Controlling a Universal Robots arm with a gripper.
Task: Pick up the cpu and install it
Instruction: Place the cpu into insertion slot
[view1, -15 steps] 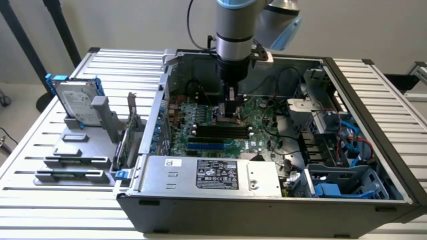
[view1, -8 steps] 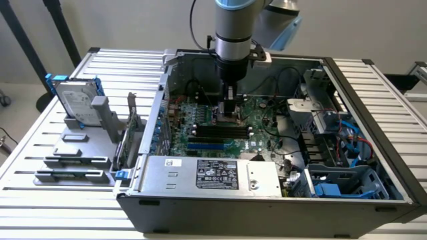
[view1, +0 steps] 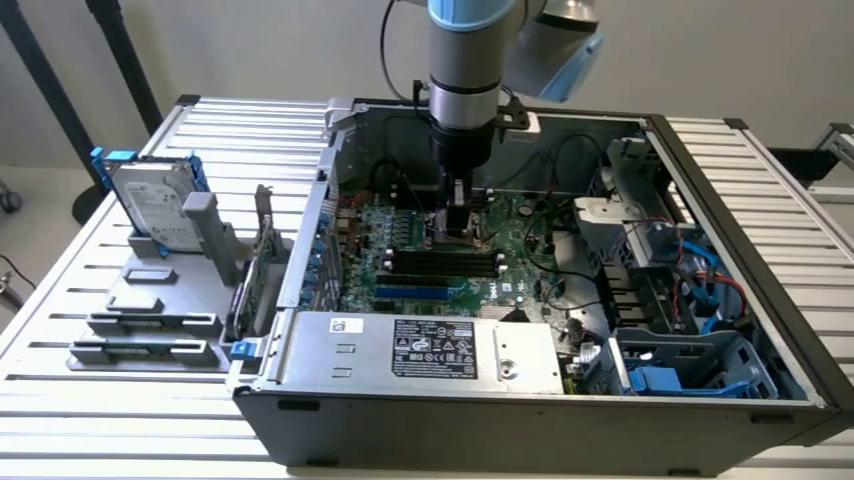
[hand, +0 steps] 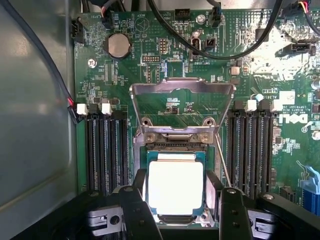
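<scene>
The pincer (hand: 176, 199) is seen closed on the cpu (hand: 175, 185), its fingers (hand: 138, 212) set against two opposite edges. The cpu is held flat at the open socket (hand: 175, 148), next to the raised load plate (hand: 182, 89). Memory slots (hand: 106, 152) flank it on the motherboard (hand: 150, 70), inside the opened computer case (view1: 534, 415) on the slatted bench (view1: 120, 425).

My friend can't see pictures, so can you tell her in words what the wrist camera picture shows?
A shiny square cpu lies at the open socket of a green motherboard, with the black pincer close over it. The metal socket frame is flipped up beside the cpu, and long black memory slots run on both sides.
</scene>
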